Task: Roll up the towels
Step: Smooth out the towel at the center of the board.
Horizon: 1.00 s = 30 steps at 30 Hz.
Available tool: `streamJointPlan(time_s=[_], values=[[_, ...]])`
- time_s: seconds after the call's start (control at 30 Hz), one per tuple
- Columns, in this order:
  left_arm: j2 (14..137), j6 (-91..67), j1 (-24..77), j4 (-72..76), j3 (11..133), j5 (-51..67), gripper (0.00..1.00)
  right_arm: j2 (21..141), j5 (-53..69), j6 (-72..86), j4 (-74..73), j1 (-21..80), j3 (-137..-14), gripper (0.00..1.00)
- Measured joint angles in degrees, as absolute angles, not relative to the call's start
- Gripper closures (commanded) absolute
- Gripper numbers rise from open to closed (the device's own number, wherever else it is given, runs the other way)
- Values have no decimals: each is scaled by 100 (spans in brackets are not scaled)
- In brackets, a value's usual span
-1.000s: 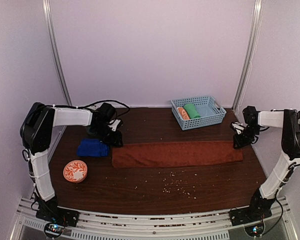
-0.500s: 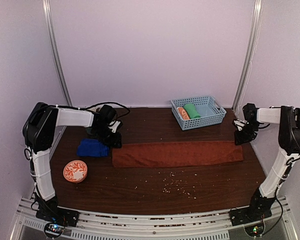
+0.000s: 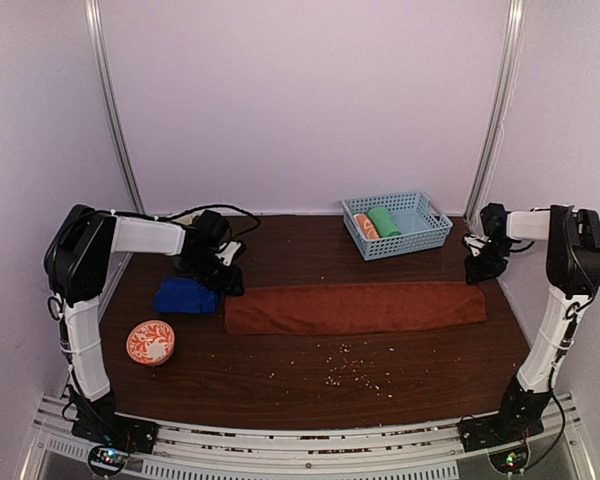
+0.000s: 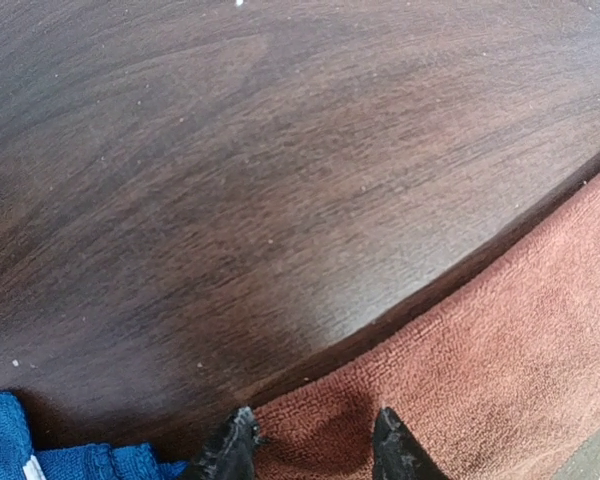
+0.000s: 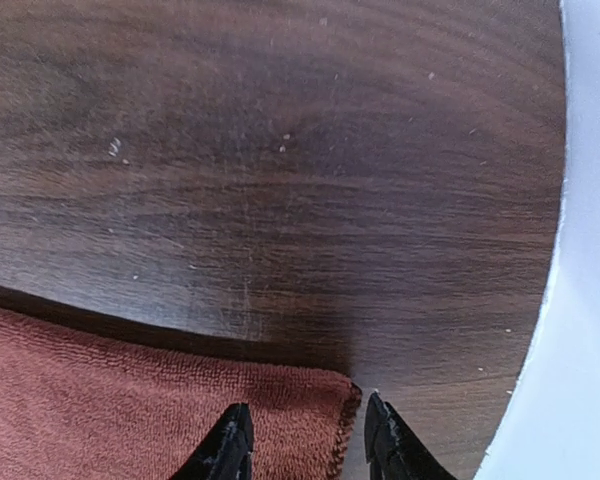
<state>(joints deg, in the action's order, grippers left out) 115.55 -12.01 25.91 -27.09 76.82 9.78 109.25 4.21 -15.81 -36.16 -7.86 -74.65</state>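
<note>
Top view, 12 o'clock = back wall.

Rust-brown towel (image 3: 355, 307) lies flat and unrolled, a long strip running 9 to 3 o'clock across the middle of the worktop (image 3: 310, 250). Its long edges are fairly straight, and its 9 o'clock end is straight too.

Left claw (image 4: 310, 452) is at the towel's far 9 o'clock corner. Fingers are apart, with the cloth's edge lying between the tips. I cannot tell whether the tips press on the cloth.

Right claw (image 5: 308, 450) is at the far 3 o'clock corner. Fingers are also apart — one tip over the cloth, the other just off the hemmed end, over bare wood. The worktop's side edge and the white wall are close at 3 o'clock of this claw, so there is little room on that side.

Open room: a bare wood band at 12 o'clock of the towel, between it and the basket, and a wider band at 6 o'clock carrying scattered crumbs (image 3: 352, 370).

Royal blue towel (image 3: 185, 296) is bunched, not flat, just beside the brown towel's 9 o'clock end, with a narrow gap between the two.

Blue plastic basket (image 3: 430, 232) is at 1 o'clock of the brown towel — apart from it. It holds a green rolled towel (image 3: 385, 221) and an orange-and-white rolled towel (image 3: 366, 227) side by side, with the rest of its floor showing.

Orange patterned dish (image 3: 150, 342) is at 7 o'clock of the blue towel, close to the worktop's left edge.
</note>
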Motion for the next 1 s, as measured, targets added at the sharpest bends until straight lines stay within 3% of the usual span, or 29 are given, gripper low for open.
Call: streamJointPlan(time_s=[0.13,0.3,0.43,0.87,1.0], values=[[11555,-1157,2585,-2659,7644,991,61,11061,397,-1581,-3594,-766,-7463,67],[11504,-1149,2587,-2536,7529,869,63,11069,327,-1568,-3446,-714,-7456,90],[11441,-1199,2604,-2399,7408,722,64,11076,285,-1531,-3269,-707,-7422,100],[11284,-1494,2598,-2390,7216,23,79,11093,134,-1262,-2711,-637,-7498,100],[11203,-1647,2587,-2357,7118,-54,77,11093,128,-1186,-2622,-637,-7498,84]])
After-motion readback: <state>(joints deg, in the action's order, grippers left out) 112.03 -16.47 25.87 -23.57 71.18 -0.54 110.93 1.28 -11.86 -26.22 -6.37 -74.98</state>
